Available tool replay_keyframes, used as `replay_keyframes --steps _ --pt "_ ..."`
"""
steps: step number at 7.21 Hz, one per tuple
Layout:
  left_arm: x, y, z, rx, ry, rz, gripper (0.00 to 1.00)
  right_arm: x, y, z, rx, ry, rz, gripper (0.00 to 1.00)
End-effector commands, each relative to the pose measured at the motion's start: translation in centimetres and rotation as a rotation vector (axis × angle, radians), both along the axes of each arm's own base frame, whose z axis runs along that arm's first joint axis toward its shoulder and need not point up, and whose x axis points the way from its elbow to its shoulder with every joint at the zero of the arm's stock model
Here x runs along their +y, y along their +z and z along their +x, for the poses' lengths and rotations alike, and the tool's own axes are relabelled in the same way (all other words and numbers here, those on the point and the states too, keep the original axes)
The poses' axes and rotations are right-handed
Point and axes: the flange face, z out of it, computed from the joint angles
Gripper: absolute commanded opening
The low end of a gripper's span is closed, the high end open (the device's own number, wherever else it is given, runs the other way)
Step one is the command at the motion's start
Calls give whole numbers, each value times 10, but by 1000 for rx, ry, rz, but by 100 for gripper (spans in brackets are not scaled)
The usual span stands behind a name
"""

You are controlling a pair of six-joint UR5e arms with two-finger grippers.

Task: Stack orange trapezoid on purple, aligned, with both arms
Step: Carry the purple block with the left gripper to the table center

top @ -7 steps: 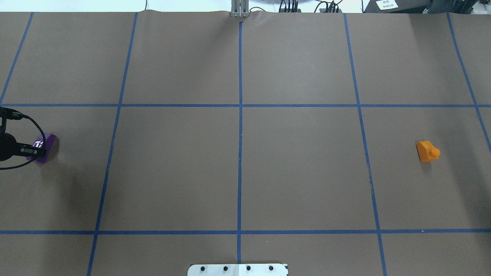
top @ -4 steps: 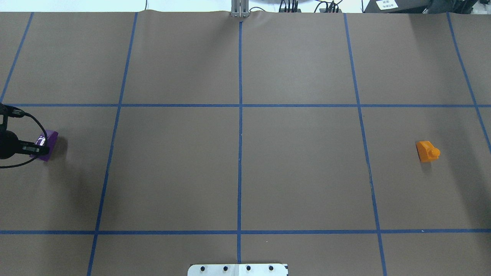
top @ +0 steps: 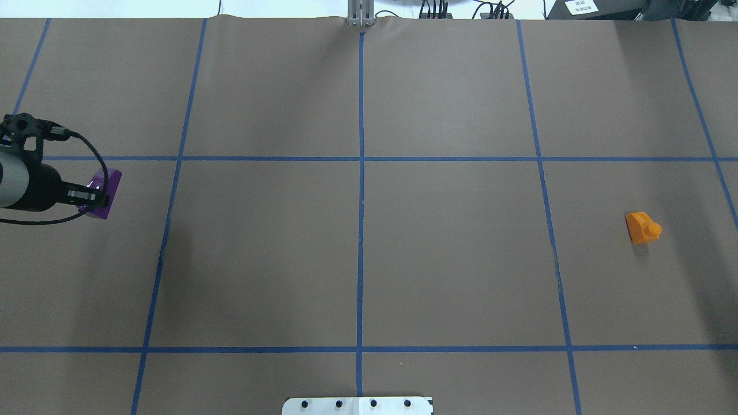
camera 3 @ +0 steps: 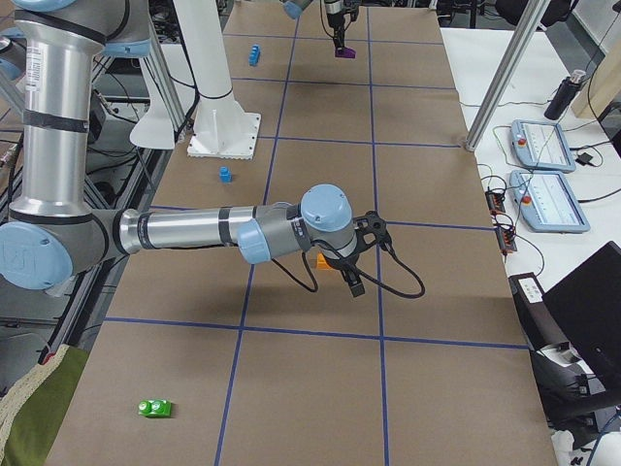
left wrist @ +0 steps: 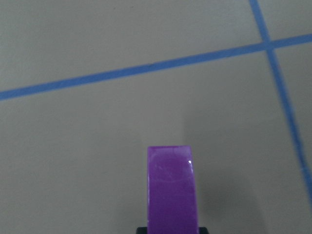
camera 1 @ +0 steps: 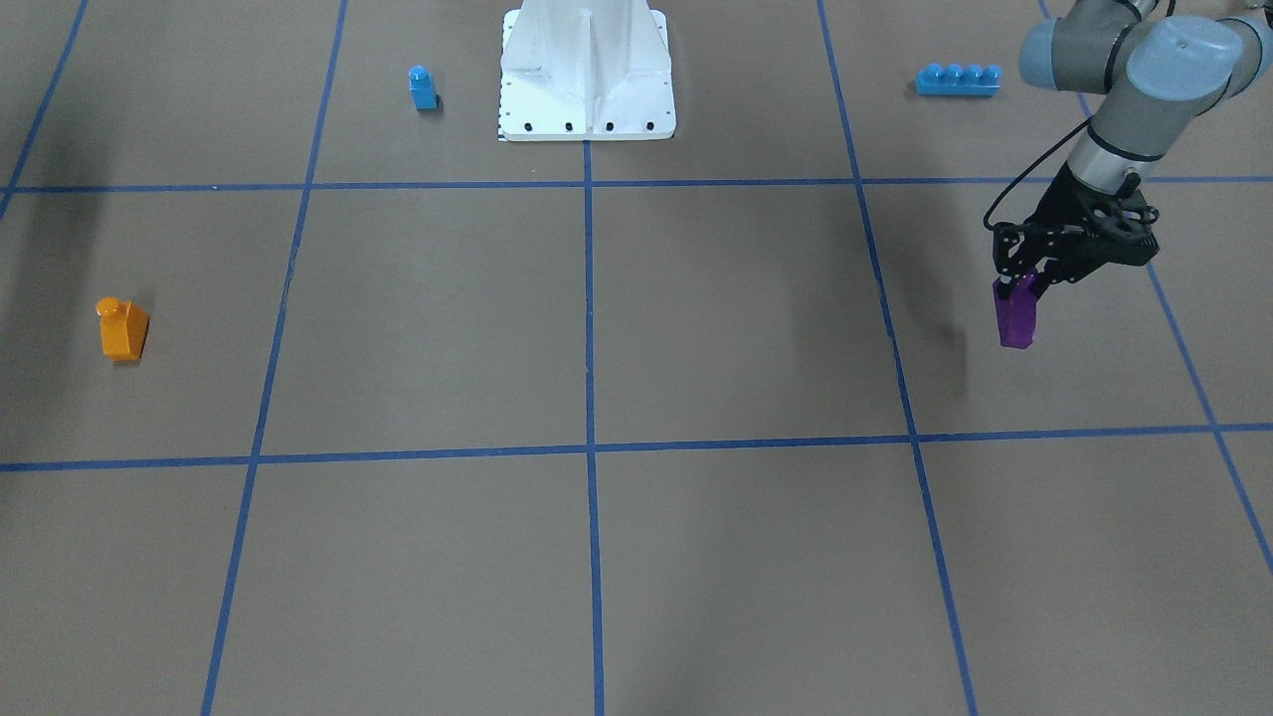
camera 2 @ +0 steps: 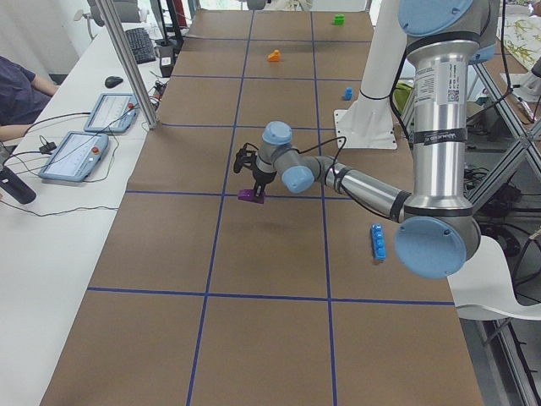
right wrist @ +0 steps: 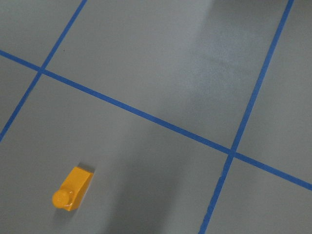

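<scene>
My left gripper [camera 1: 1029,281] is shut on the purple brick [camera 1: 1016,318] and holds it above the table at the robot's left end. The gripper [top: 92,193] and purple brick [top: 108,185] also show at the left edge of the overhead view. The left wrist view shows the brick [left wrist: 173,192] over bare brown table. The orange trapezoid [top: 643,227] lies on its side at the far right, also seen in the front view [camera 1: 123,328] and the right wrist view [right wrist: 72,188]. My right gripper [camera 3: 351,282] hovers near it, seen only in the exterior right view; it is open.
A small blue single-stud brick [camera 1: 423,88] and a long blue four-stud brick [camera 1: 958,79] lie either side of the white robot base [camera 1: 587,109]. A green brick [camera 3: 154,408] lies at the robot's right end. Blue tape lines grid the brown table.
My left gripper has lifted the purple brick and carried it toward the table's middle and far side. The orange trapezoid has not moved.
</scene>
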Motion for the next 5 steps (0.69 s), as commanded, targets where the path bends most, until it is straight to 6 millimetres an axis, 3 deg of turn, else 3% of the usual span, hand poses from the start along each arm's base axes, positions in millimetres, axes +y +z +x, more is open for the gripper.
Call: replay_keyframes --steps 1,3,4,5 --pt "3 -119 90 55 2 -113 0 -3 -6 -6 -20 -18 8 100" --pt "60 -233 209 4 -1 -176 0 -3 -5 -8 -29 -5 -15 100" --pt "62 -266 251 5 -21 -199 0 -3 -5 -8 -30 -4 -19 100" --pt "66 -280 295 -8 -18 -236 0 -3 -5 -9 -30 -7 -17 100"
